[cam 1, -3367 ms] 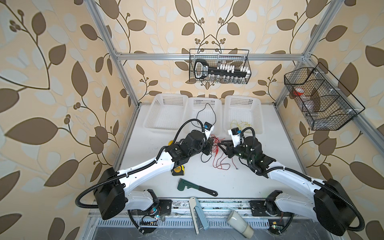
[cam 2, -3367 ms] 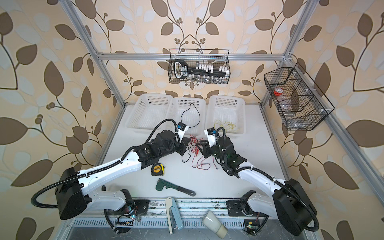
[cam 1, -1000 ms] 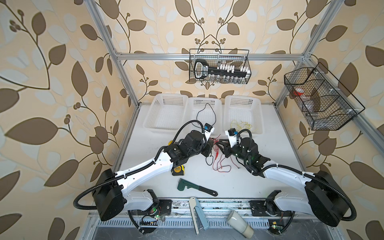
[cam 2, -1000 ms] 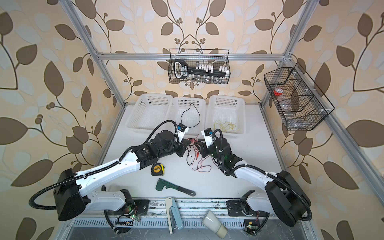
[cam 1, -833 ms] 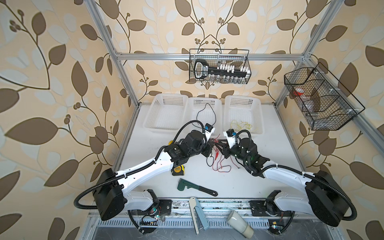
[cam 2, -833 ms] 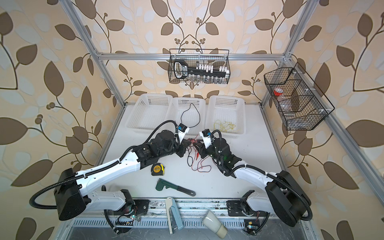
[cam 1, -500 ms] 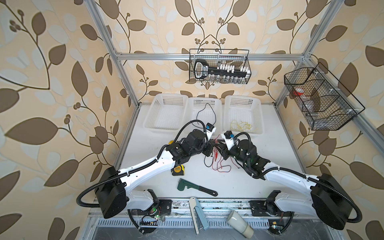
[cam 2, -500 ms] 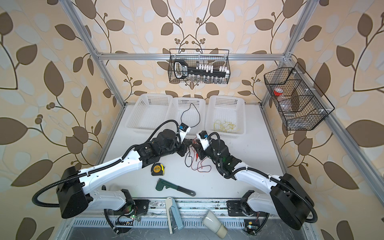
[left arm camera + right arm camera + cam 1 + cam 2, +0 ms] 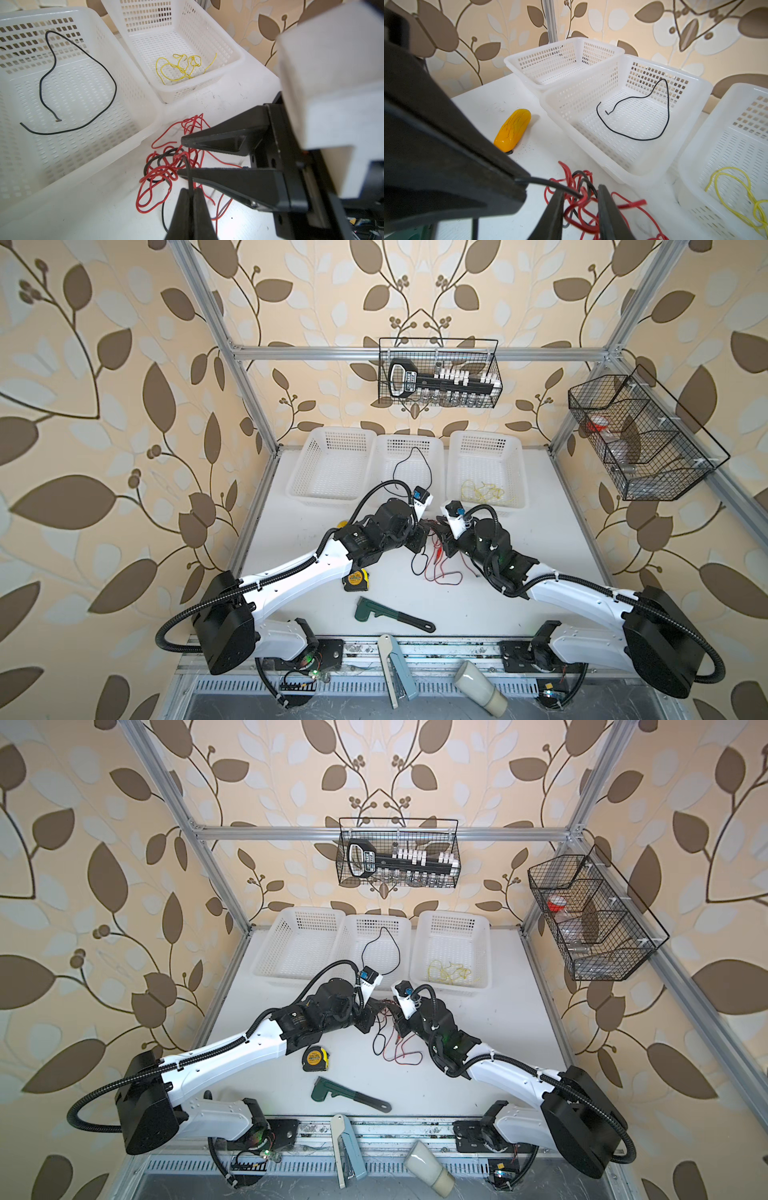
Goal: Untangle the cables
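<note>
Black strand (image 9: 550,184) is pinched between the pressed-together jaws of the left gripper (image 9: 191,192). That arm has barely shifted over the last few seconds. Behind it, one loose black cable (image 9: 115,89) already lies in the middle basket (image 9: 407,438). The remaining cables (image 9: 164,166), red with black threaded through, hang knotted above the table (image 9: 561,531) just in front of that basket, between the two claws.

Change noted: the right gripper (image 9: 580,190) has turned a little and now straddles the knot, jaws spread, nothing gripped yet.

Yellow cables (image 9: 180,68) rest in the right basket (image 9: 197,89).

My reading: yellow is sorted and one black is out. The next step is probably to clamp the red so the held black can be drawn free.
</note>
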### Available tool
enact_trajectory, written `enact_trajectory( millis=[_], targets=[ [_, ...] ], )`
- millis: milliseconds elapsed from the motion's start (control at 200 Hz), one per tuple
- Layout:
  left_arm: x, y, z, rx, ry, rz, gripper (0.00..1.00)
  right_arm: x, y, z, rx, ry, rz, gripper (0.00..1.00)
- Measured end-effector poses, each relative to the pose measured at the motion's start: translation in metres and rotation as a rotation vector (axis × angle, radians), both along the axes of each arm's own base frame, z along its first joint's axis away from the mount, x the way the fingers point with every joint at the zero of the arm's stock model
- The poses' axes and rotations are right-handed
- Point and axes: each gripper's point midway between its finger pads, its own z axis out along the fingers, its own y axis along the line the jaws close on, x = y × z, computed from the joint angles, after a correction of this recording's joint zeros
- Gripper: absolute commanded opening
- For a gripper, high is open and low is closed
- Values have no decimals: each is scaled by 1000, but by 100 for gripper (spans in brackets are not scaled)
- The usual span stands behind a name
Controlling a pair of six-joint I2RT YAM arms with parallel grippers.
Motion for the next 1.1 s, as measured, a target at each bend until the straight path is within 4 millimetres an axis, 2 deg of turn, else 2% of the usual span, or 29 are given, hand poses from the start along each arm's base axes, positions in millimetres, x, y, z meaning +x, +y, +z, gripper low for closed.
enact_trajectory(
  millis=[105,280,435,805,950,1100],
  targets=[
    [0,0,0,1,0,0,0,2,-1,-5,-10,7,-11,26],
    [0,1,0,3,-1,3,0,3,-3,-4,-8,8,-26,9],
    [1,1,-1,6,-3,8,0,2,-4,-7,-11,9,-34,0],
    [1,3,-1,10,0,10,0,7,-15,-7,21,11,-94,0],
    [-1,4,7,-7,-14,9,0,16,-25,-5,65,28,-130,0],
    [-3,7,17,-24,-31,9,0,14,-21,-4,86,34,-103,1]
  ],
)
